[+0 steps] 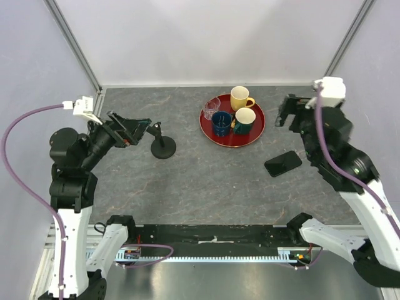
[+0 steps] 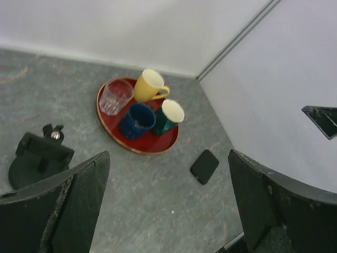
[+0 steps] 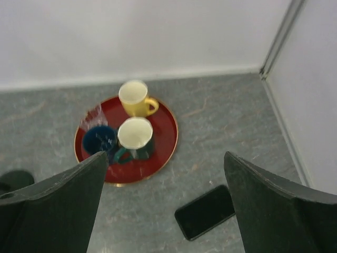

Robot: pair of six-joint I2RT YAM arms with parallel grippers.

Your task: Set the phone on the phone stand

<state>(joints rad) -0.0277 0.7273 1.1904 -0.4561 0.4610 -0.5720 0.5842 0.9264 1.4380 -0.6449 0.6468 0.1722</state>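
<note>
Lying flat on the grey table [image 1: 206,181], the phone [image 1: 283,163] sits right of centre, just beside the red tray [image 1: 234,141] and well apart from the phone stand [image 1: 162,145], which stands upright to the tray's left. The right gripper [image 1: 286,114] hangs in the air near the phone, jaws spread wide and empty. The left gripper [image 1: 139,128], raised near the stand, is likewise wide open, holding nothing.

The grey marbled tabletop [image 1: 206,181] is carrying three things directly. A thin flat black smartphone [image 1: 283,163] is lying flat on the right side, angled diagonally. A small black phone stand with round disc base [image 1: 163,149] is standing upright left of centre. A round red tray [image 1: 255,134] is sitting farther back between them, touching neither.
</note>
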